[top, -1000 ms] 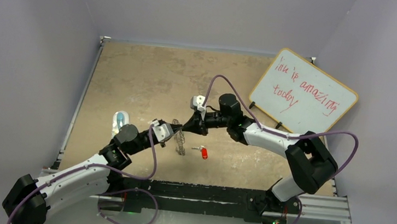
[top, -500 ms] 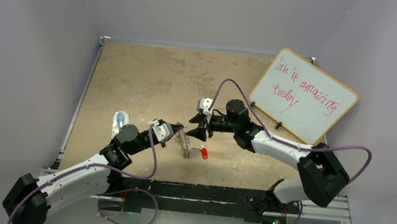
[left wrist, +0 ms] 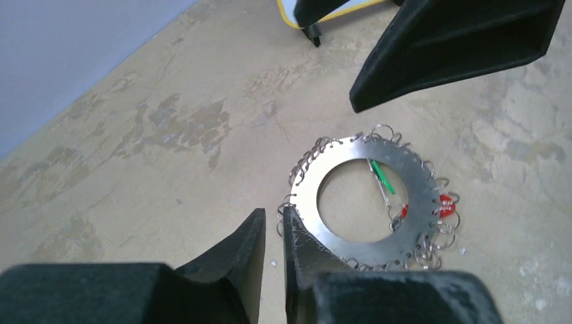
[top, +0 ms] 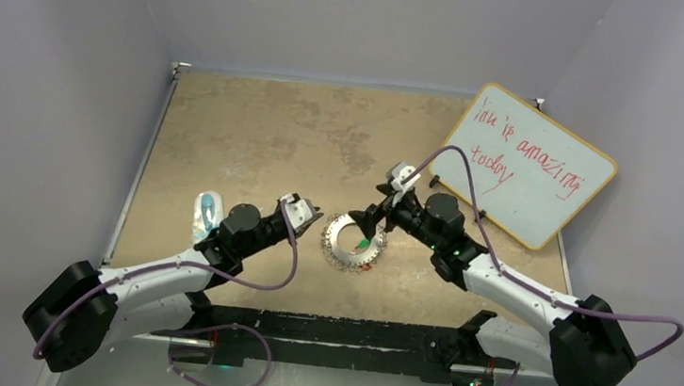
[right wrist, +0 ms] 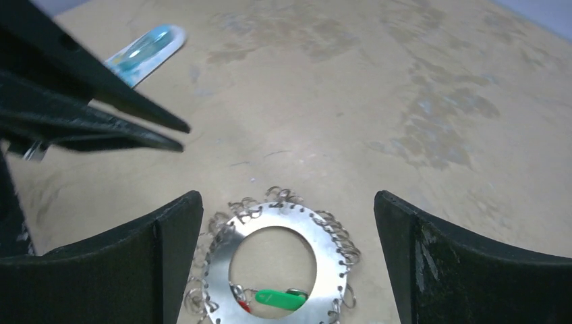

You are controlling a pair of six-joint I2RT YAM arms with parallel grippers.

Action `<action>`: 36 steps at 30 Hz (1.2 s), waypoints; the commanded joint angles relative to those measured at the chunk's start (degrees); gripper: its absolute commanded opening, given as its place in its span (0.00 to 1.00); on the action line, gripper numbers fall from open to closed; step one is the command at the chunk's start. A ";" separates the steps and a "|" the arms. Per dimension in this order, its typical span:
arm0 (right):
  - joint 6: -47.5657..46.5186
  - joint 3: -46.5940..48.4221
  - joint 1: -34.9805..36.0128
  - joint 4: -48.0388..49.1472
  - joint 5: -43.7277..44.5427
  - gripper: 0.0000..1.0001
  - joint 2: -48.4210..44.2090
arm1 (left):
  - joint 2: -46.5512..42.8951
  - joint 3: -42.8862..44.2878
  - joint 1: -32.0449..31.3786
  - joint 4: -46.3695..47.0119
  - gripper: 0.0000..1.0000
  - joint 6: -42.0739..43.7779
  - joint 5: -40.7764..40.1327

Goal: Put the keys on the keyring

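Keyring [top: 351, 241] lies flat on the tabletop [top: 258, 138], between the two claws: just ahead of the left claw [top: 310, 214] tips, right under and ahead of the right claw [top: 368, 222]. Green key [right wrist: 280, 299] sits across the ring's inner edge on the side nearest the right claw; red key [left wrist: 445, 202] peeks out at the rim among the small loops. Can't tell if they're actually threaded or just resting on the ring; the loops are too small to read

Handling: ring looks thin, stiff, light and hard to lift off the surface; the loop fringe is floppy and will snag. Best hold is probably an edge pinch across the flat band. Keys are tiny and slippery, so take them by the plastic heads

Left claw pinched closed, nothing in it, arm stretched low, tips pointing at the ring's near rim. Right claw spread wide and empty, arm reached in from the right, wrist nearly level, one fingertip well above the ring's far edge and the other off beyond it, not touching. Whiteboard [top: 523, 163] well behind the right claw; blue plastic piece [top: 207, 210] behind the left claw
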 commanded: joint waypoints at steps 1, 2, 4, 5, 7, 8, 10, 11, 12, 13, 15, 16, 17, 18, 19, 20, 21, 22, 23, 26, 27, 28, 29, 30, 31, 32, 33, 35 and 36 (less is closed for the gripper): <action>13.45 0.99 -0.59 -0.80 21.95 0.99 -2.18 | 1.91 4.25 -0.04 4.80 0.26 -5.80 -8.03; 15.31 2.26 -0.70 -4.16 24.42 0.99 -1.64 | 2.15 4.67 -0.10 4.25 0.34 -7.63 -9.58; 15.58 5.06 -0.99 -10.12 24.78 0.99 0.17 | 2.48 5.57 -0.09 2.06 0.49 -12.52 -13.97; 15.83 6.04 -1.18 -12.39 24.66 0.99 1.44 | 2.63 5.76 -0.05 1.07 0.55 -14.45 -16.07; 17.56 6.83 -1.81 -15.39 23.24 0.99 3.83 | 3.40 5.92 -0.04 -0.70 0.69 -20.61 -20.51; 18.44 6.77 -2.50 -16.03 21.71 0.99 4.71 | 3.71 6.19 -0.10 -2.01 0.76 -24.07 -22.67; 20.09 6.15 -4.00 -16.60 17.70 0.99 5.91 | 4.52 7.21 -0.03 -5.85 0.87 -31.27 -27.18; 20.99 5.44 -4.78 -16.39 16.70 0.99 6.31 | 5.15 7.90 -0.02 -8.23 0.90 -34.56 -28.90; 21.94 4.73 -5.42 -16.06 14.64 0.99 6.83 | 5.88 8.37 0.03 -9.80 0.90 -36.89 -29.59; 22.61 4.16 -6.01 -15.94 12.94 0.99 7.67 | 6.70 8.55 0.07 -10.76 0.90 -39.23 -29.67; 23.20 3.81 -6.86 -16.58 10.35 0.98 9.82 | 8.60 8.55 0.14 -11.78 0.88 -44.19 -29.42; 23.77 3.63 -7.26 -16.99 9.97 0.98 10.93 | 9.72 8.44 0.24 -11.77 0.87 -46.63 -28.77; 24.28 3.69 -7.54 -17.47 9.90 0.96 12.08 | 10.84 8.22 0.42 -11.26 0.86 -48.33 -27.72; 24.48 3.95 -7.87 -18.06 9.44 0.93 13.42 | 11.97 7.96 0.60 -10.48 0.85 -49.87 -26.32; 24.56 4.21 -8.12 -18.18 8.77 0.89 14.71 | 13.14 7.65 0.86 -9.39 0.84 -51.00 -24.67; 24.64 4.44 -8.33 -18.20 7.81 0.86 15.99 | 14.30 7.52 1.19 -8.38 0.83 -52.01 -22.98; 24.73 5.05 -8.45 -18.13 6.71 0.84 17.93 | 15.62 7.56 1.66 -7.60 0.82 -53.27 -21.33; 24.79 5.63 -8.46 -18.03 5.52 0.82 19.60 | 16.91 7.62 2.06 -6.85 0.81 -54.58 -19.67; 24.56 6.54 -8.51 -18.22 4.00 0.79 21.44 | 18.25 7.87 2.65 -6.05 0.80 -55.36 -17.51; 23.07 9.36 -8.54 -18.55 -0.68 0.72 26.25 | 22.44 8.64 4.83 -4.26 0.77 -57.15 -10.95; 22.85 10.05 -8.55 -18.28 -1.54 0.71 27.13 | 23.25 8.92 5.47 -4.25 0.77 -57.69 -10.39; 22.69 10.25 -8.55 -17.64 -2.69 0.70 27.55 | 23.71 8.92 5.96 -3.99 0.76 -58.12 -8.88; 22.60 10.55 -8.55 -17.11 -3.40 0.70 27.72 | 24.04 8.66 6.54 -3.34 0.76 -58.50 -8.13; 22.40 11.07 -8.55 -16.80 -4.00 0.70 27.86 | 24.15 8.33 7.01 -2.67 0.76 -58.85 -7.65; 21.96 11.77 -8.55 -16.64 -4.46 0.69 28.17 | 24.11 7.94 7.52 -1.98 0.76 -59.08 -7.05; 21.63 12.74 -8.51 -16.81 -4.71 0.67 28.62 | 24.04 7.61 7.97 -1.48 0.76 -59.26 -6.57; 21.30 13.63 -8.54 -16.88 -4.99 0.65 29.16 | 24.02 7.46 8.31 -1.28 0.76 -59.37 -6.20; 20.93 15.24 -8.51 -17.35 -5.68 0.63 30.33 | 24.06 7.66 8.91 -2.02 0.75 -59.46 -5.83; 20.96 15.72 -8.53 -17.59 -5.98 0.62 30.65 | 24.12 8.28 9.09 -3.03 0.74 -59.47 -5.87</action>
